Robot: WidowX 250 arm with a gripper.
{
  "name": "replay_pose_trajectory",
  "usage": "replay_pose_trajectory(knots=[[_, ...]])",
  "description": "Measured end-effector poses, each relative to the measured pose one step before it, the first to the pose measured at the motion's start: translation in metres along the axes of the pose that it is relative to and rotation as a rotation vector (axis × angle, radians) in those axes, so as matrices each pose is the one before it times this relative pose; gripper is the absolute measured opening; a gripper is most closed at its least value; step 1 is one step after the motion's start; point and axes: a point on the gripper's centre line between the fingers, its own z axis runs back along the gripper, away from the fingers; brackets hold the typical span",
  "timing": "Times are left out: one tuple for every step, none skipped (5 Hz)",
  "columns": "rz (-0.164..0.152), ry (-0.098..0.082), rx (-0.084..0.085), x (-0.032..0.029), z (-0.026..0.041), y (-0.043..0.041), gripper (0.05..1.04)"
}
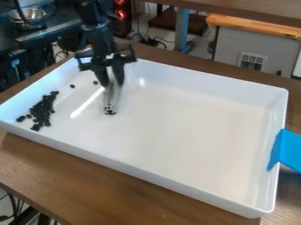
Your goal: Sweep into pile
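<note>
1. My biggest worry: a sideways swipe of the pale tool (109, 105) through the dark bits (42, 110) scatters them along the white tray (117, 164)'s wall instead of bunching them.
2. Also, the end effector (112, 84) is pinched narrow on that upright tool, so pressing too hard on the tray floor could twist it loose.
3. Tray contents: a loose heap at the end opposite the blue tape (289, 150), plus two strays (72, 86) nearer the tray's far wall.

Bright light is falling on tray (203, 79); glare streak (87, 103) is slanting across its left part, small glint (141, 82) is showing near far wall, red lights (120, 9) are glowing behind.
</note>
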Motion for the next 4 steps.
replay_pose_trajectory(knots=[[0.1609,-0.0272,-0.0022,0.00372,0.00326,0.01397,0.34],[0.1382,-0.0269,0.0015,0.00573,0.007,0.02027,0.34],[0.0531,-0.0048,-0.0024,-0.00178,0.00657,0.0098,0.34],[0.0199,0.0014,-0.0001,-0.0041,0.00862,0.01285,0.34]])
